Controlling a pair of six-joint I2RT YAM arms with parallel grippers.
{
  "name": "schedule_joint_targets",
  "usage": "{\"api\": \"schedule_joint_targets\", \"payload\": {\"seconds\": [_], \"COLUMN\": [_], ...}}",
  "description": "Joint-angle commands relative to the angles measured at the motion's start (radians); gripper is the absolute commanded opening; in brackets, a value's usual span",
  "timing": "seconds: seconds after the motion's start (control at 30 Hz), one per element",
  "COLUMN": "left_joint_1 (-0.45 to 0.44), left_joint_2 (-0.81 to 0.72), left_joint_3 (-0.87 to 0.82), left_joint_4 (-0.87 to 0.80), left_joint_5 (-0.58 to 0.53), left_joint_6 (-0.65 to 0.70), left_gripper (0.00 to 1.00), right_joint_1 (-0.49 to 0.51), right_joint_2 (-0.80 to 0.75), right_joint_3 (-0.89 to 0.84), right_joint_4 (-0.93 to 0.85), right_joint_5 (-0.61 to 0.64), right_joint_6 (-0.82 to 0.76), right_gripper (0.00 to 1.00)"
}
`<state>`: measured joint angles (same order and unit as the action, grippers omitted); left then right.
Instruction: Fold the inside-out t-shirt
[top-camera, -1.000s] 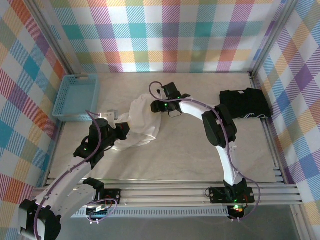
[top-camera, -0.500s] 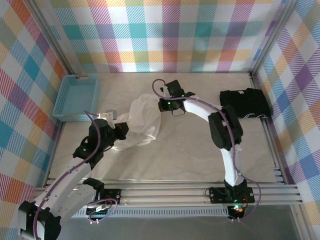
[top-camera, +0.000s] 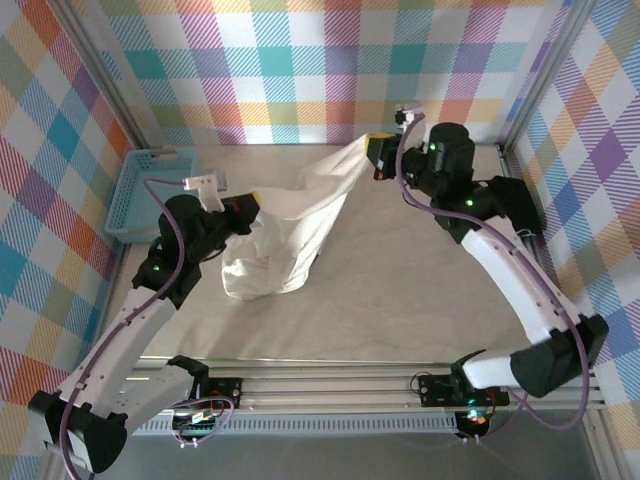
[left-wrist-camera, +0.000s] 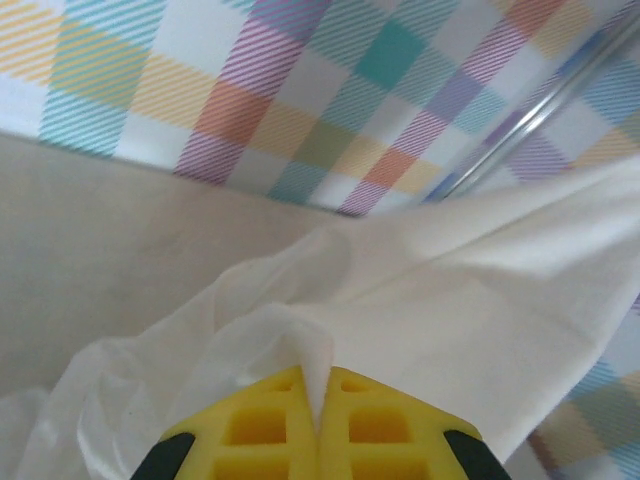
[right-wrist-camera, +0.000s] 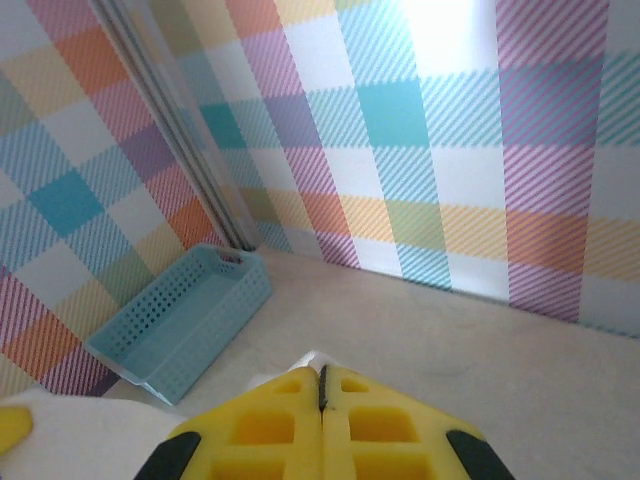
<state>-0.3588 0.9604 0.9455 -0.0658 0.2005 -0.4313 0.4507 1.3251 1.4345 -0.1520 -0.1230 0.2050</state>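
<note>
I see the thin, wrinkled white t-shirt (top-camera: 290, 235) strung between both arms over the pale table (top-camera: 400, 290). The left gripper (top-camera: 243, 207) is clamped on a bunched fold, and the right gripper (top-camera: 378, 158) is pinched on a corner. A perforated blue basket (top-camera: 155, 195) sits to the left and a black folded garment (top-camera: 490, 205) to the right.

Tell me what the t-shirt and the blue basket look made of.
T-shirt: thin fabric, cream with faint sheen; it hangs in soft folds and wrinkles.
Basket: probably moulded plastic, light blue, matte; stiff walls with a regular grid of holes.
</note>
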Motion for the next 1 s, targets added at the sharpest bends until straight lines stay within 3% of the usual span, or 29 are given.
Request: {"api": "schedule_joint_targets", "payload": {"seconds": [0.0, 0.27, 0.5, 0.77, 0.87, 0.97], "left_joint_1": [-0.007, -0.046, -0.046, -0.046, -0.046, -0.048], "left_joint_2": [-0.007, -0.072, -0.118, -0.129, -0.128, -0.11], "left_joint_3": [0.083, 0.151, 0.15, 0.146, 0.136, 0.115], "left_joint_4": [0.044, 0.031, -0.093, -0.051, -0.01, -0.021], "left_joint_5": [0.086, 0.129, -0.137, -0.102, -0.028, -0.023], "left_joint_6": [-0.009, 0.016, 0.063, 0.068, 0.059, 0.046], "left_gripper": [0.0, 0.0, 0.0, 0.0, 0.0, 0.0], "right_joint_1": [-0.003, -0.004, -0.004, -0.007, -0.007, -0.008], "right_joint_2": [-0.063, -0.17, -0.163, -0.168, -0.174, -0.161], "right_joint_3": [-0.002, 0.031, 0.012, 0.054, 0.061, 0.048], "right_joint_4": [-0.041, -0.133, -0.18, -0.208, -0.202, -0.209], "right_joint_5": [0.07, 0.168, 0.184, 0.22, 0.201, 0.171], "right_joint_6": [-0.076, -0.146, -0.146, -0.172, -0.168, -0.141], "right_gripper": [0.0, 0.0, 0.0, 0.0, 0.0, 0.0]}}
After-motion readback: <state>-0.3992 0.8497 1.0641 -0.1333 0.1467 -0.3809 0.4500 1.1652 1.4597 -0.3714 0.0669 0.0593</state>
